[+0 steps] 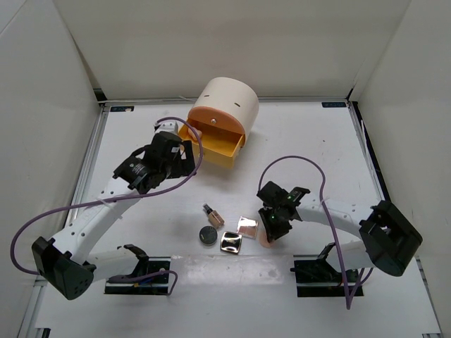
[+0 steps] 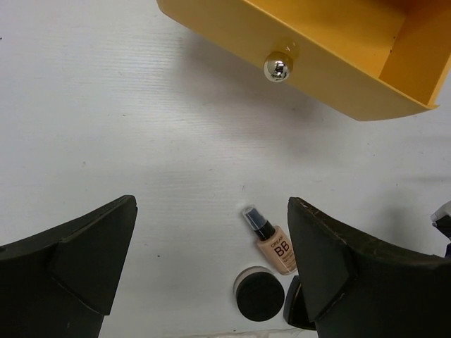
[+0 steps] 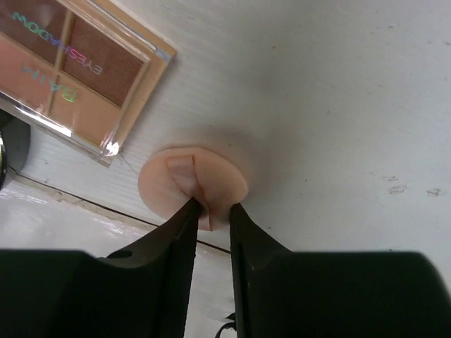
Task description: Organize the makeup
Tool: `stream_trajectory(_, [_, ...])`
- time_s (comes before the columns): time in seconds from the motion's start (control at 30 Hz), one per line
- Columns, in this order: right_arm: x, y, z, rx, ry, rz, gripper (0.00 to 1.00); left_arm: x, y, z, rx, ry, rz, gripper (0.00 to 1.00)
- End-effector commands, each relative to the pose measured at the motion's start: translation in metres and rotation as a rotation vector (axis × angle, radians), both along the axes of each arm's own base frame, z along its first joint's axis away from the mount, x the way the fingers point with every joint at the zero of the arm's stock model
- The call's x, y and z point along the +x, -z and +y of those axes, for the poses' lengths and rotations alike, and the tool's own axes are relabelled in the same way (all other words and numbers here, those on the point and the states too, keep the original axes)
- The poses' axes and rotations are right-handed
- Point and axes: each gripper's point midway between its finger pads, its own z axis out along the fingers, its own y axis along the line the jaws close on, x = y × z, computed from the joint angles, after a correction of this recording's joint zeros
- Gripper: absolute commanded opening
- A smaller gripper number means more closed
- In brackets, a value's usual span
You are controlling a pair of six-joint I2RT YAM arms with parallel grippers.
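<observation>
White tabletop (image 1: 317, 148): organizer at far edge, small cosmetics grouped toward middle of near edge.
Cream cylinder (image 1: 227, 105) upright at centre of far edge, orange drawer (image 1: 211, 144) pulled out toward near side. Closer in: BB bottle (image 1: 213, 215) lying flat, black round compact (image 1: 207, 235) just beside it on the near side. Shiny square compact (image 1: 231, 243) and eyeshadow palette (image 1: 246, 226) further right, close together. Peach puff (image 3: 218, 179) beside palette's corner.

Bright even light, soft shadows, glint on the drawer knob (image 2: 277, 67), blurry right-wrist foreground.

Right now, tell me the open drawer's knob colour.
Shiny silver; the knob shows best in left wrist view.
</observation>
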Motion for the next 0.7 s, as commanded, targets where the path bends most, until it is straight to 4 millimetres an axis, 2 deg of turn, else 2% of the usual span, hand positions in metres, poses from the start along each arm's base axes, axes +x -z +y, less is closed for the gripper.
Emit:
stream_trajectory(0.0, [0.008, 0.002, 0.013, 0.053, 0.016, -0.039, 0.28, 0.003, -0.022, 0.002, -0.017, -0.019, -0.047, 0.98])
stream_trajectory(0.1, [0.017, 0.002, 0.013, 0.031, 0.016, -0.069, 0.21, 0.004, -0.027, 0.003, -0.013, -0.026, -0.060, 0.98])
stream_trajectory(0.13, [0.020, 0.002, 0.012, 0.016, 0.019, -0.077, 0.09, 0.004, -0.028, 0.005, -0.009, -0.032, -0.063, 0.98])
stream_trajectory(0.17, [0.029, -0.003, 0.011, 0.001, 0.014, -0.120, 0.02, 0.005, -0.032, 0.005, -0.007, -0.030, -0.072, 0.98])
stream_trajectory(0.23, [0.037, -0.017, 0.008, -0.012, 0.003, -0.165, 0.00, 0.005, -0.037, 0.007, -0.005, -0.029, -0.084, 0.98])
stream_trajectory(0.27, [0.054, -0.036, 0.010, -0.024, 0.014, -0.243, 0.00, 0.005, -0.039, 0.008, -0.004, -0.030, -0.091, 0.98])
stream_trajectory(0.33, [0.068, -0.064, -0.001, -0.077, 0.011, -0.331, 0.00, 0.004, -0.038, 0.011, 0.001, -0.039, -0.092, 0.98])
stream_trajectory(0.37, [0.089, -0.094, 0.007, -0.046, 0.022, -0.415, 0.00, 0.004, -0.033, 0.012, 0.004, -0.043, -0.084, 0.98])
stream_trajectory(0.4, [0.104, -0.112, 0.004, -0.065, 0.040, -0.491, 0.02, 0.005, -0.034, 0.012, -0.007, -0.048, -0.093, 0.98])
stream_trajectory(0.43, [0.115, -0.128, 0.006, -0.061, 0.038, -0.534, 0.04, 0.005, -0.024, 0.015, 0.000, -0.058, -0.076, 0.98])
stream_trajectory(0.47, [0.133, -0.159, 0.017, -0.022, 0.012, -0.616, 0.05, 0.006, -0.025, 0.014, -0.020, -0.059, -0.083, 0.98])
stream_trajectory(0.5, [0.148, -0.174, 0.031, 0.018, -0.004, -0.668, 0.05, 0.005, -0.020, 0.014, -0.023, -0.058, -0.079, 0.98])
stream_trajectory(0.53, [0.159, -0.199, 0.046, 0.066, -0.064, -0.730, 0.05, 0.004, -0.007, 0.013, -0.029, -0.046, -0.049, 0.98])
stream_trajectory(0.6, [0.176, -0.214, 0.081, 0.156, -0.142, -0.767, 0.05, 0.005, -0.005, 0.009, -0.060, -0.024, -0.066, 0.98])
stream_trajectory(0.63, [0.187, -0.235, 0.094, 0.191, -0.180, -0.816, 0.05, 0.004, 0.003, 0.009, -0.065, -0.022, -0.053, 0.98])
stream_trajectory(0.67, [0.195, -0.243, 0.104, 0.211, -0.200, -0.834, 0.05, 0.004, 0.005, 0.008, -0.069, -0.021, -0.052, 0.98])
